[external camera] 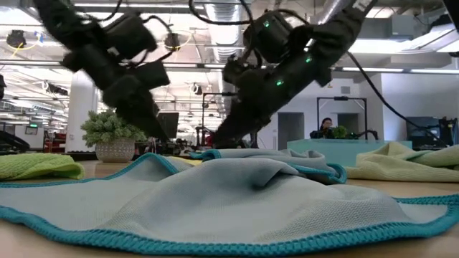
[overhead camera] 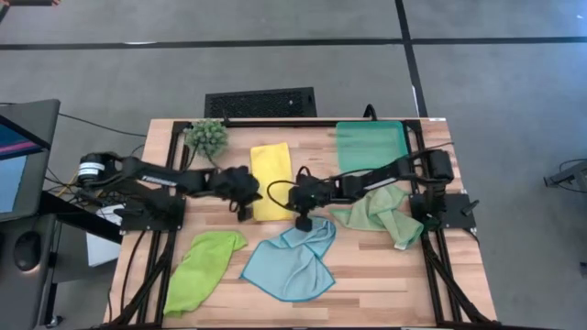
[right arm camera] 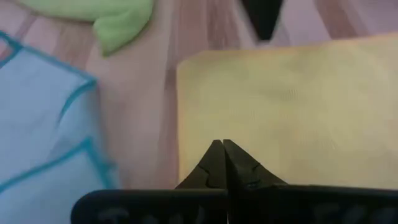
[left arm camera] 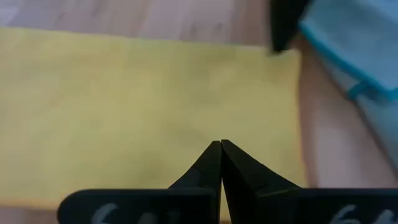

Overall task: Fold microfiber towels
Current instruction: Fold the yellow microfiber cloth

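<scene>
We hover both closed, empty grippers, left (overhead camera: 246, 213) and right (overhead camera: 302, 223), over the folded yellow towel (overhead camera: 271, 180), seemingly to flatten it.

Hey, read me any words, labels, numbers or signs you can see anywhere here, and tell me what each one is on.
No text can be read for certain.
Pale marks on the left end effector's base: cut off and blurred, unreadable.
Similar marks on the right end effector's base: unreadable.
Small green sign in the room behind: too small to read.
Yellow towel, teal tray: no print visible.
</scene>
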Available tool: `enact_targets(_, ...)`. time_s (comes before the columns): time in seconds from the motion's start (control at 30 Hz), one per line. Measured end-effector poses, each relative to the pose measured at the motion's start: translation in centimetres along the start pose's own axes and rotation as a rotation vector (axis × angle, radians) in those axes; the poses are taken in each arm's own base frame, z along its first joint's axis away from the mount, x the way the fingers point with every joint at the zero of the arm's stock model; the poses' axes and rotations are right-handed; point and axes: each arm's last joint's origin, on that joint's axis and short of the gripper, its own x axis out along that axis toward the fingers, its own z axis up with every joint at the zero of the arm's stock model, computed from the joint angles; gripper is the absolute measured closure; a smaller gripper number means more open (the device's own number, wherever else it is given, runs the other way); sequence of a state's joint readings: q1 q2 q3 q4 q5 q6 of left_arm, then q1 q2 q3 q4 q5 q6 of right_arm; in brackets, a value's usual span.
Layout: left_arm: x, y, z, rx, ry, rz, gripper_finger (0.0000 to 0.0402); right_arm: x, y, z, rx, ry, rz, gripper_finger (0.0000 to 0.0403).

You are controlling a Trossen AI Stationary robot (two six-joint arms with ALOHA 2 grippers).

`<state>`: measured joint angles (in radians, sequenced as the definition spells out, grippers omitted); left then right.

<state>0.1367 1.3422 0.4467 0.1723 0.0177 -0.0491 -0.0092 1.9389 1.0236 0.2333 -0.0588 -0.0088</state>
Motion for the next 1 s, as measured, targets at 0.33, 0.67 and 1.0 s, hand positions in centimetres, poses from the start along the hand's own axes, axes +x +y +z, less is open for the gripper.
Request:
enact_targets(0.33, 1.8, -1.5, -2.4, -0.041, 0.074, -0.049, 0.0401, 0.5, 0.4, -0.6, 0.037, 0.062, 0.024, 0.0399)
enact_targets(0.67, 3.2, -2.9, -2.6, -0.005, 0.103, -0.114, 0.0401, 1.9, 0.7, -2.3, 0.077, 0.137, 0.035, 0.0399)
enact_targets(1.0, 1.8, -2.9, -1.9, 0.039, 0.074, -0.119, 0.0401, -0.5, 0.6, -0.4, 0.026, 0.1, 0.031, 0.0397)
